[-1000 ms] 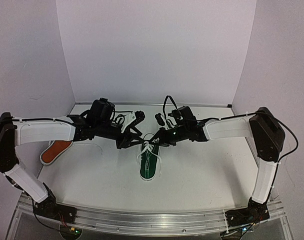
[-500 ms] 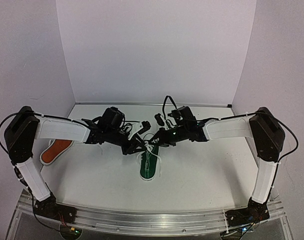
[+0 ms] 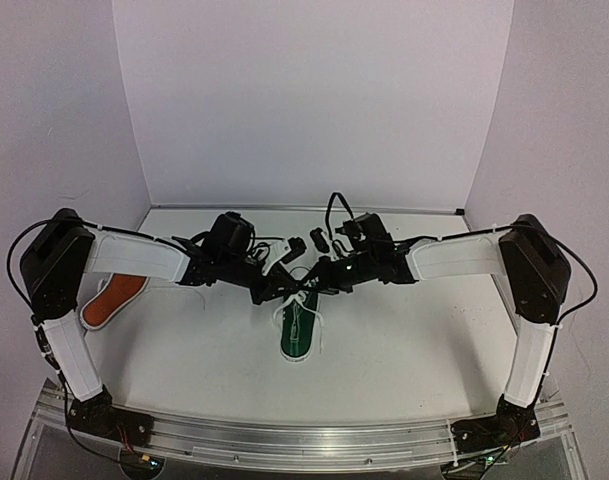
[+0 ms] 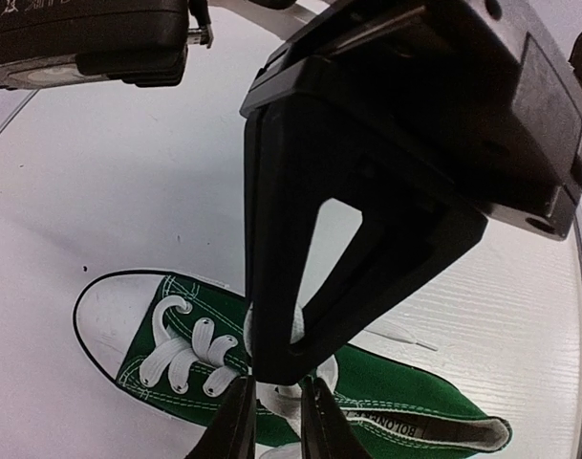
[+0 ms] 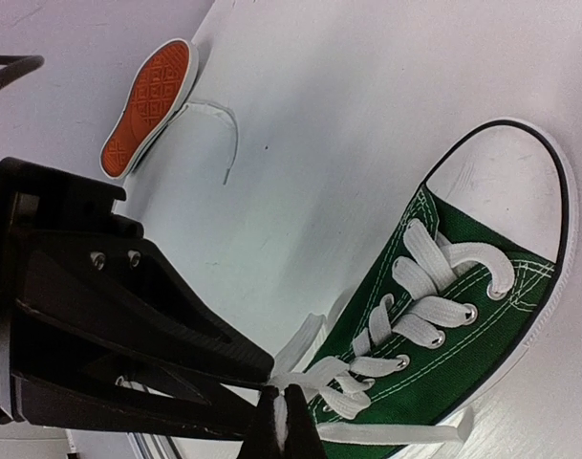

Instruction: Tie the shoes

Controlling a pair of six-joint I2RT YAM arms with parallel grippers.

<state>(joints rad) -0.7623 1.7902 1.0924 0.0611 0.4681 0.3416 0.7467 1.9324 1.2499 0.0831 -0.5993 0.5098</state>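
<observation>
The dark green shoe (image 3: 297,335) lies mid-table with its toe toward the far edge and its white laces (image 5: 420,316) loose; it also shows in the left wrist view (image 4: 415,406). My right gripper (image 5: 283,426) is shut on a strand of white lace just above the shoe's tongue, and it also shows in the top view (image 3: 310,282). My left gripper (image 4: 276,430) is right against it on the left, jaws narrowly open with lace showing between them; it appears in the top view (image 3: 282,283). The orange-red shoe (image 3: 112,298) lies at the far left, its sole (image 5: 149,103) facing up.
A loose white lace (image 5: 219,120) curls on the table beside the orange-red shoe. A lace end (image 4: 398,335) lies flat beside the green shoe. White walls close in the table at the back and both sides.
My left arm has swung right and down, bringing its gripper from left of the green shoe to right beside the right gripper at the laces. The right gripper has held still.
</observation>
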